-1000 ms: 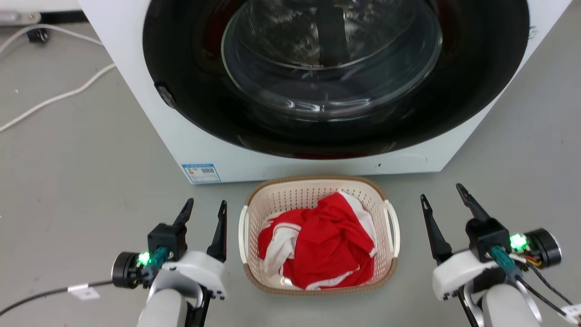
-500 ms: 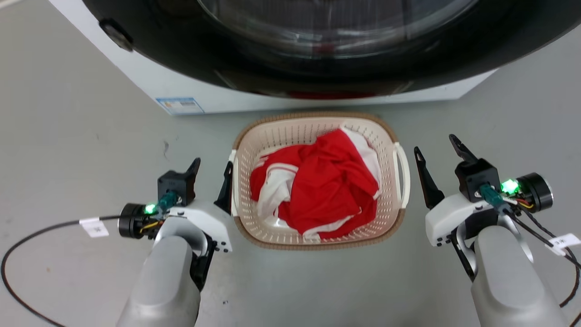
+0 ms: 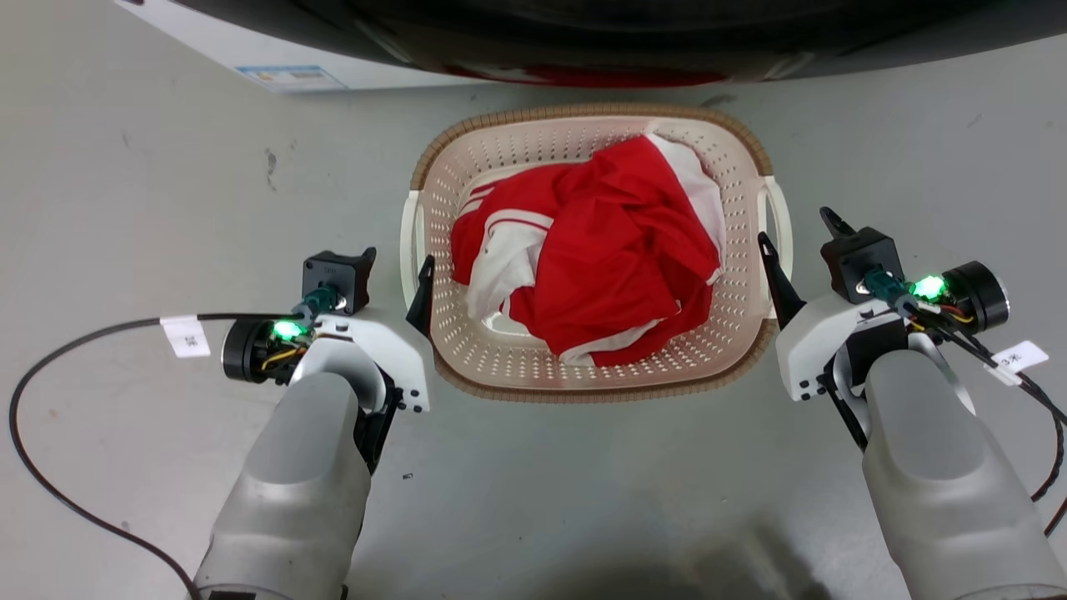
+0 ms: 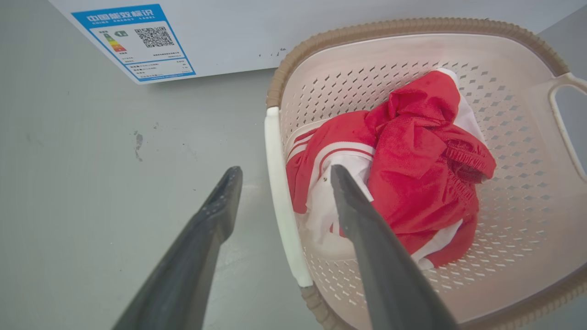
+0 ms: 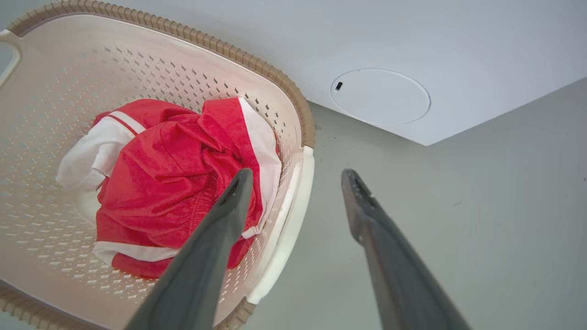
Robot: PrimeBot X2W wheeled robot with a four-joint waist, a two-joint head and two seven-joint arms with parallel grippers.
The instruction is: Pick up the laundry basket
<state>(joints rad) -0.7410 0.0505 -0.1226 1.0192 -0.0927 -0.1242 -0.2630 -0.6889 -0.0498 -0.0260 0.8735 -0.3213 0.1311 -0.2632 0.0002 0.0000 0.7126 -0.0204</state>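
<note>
Nearest the head camera, both pale forearms reach further forward than a second ago, and the whole picture has tipped downward, which reads as the robot bending at the waist rather than anything on the floor shifting. The real change is relative to the laundry basket. The left gripper and right gripper, which stood off to either side of it with grey floor between, have closed in on its flanks. In each wrist view the fingers are spread wide, holding nothing, and straddle a white side handle. The left handle runs between the left pair, with the inner finger over the clothes and the outer over the floor. The right handle sits the same way between the right pair. Whether the tips are already down at handle height cannot be told from here. The basket rests on the floor with a crumpled red and white garment inside, its far rim close to the foot of the washer. The approach looks nearly finished: the arms are lined up for a two-handed grip, and what probably remains is settling onto the handles, closing both pairs, and lifting evenly so the load stays level.
</note>
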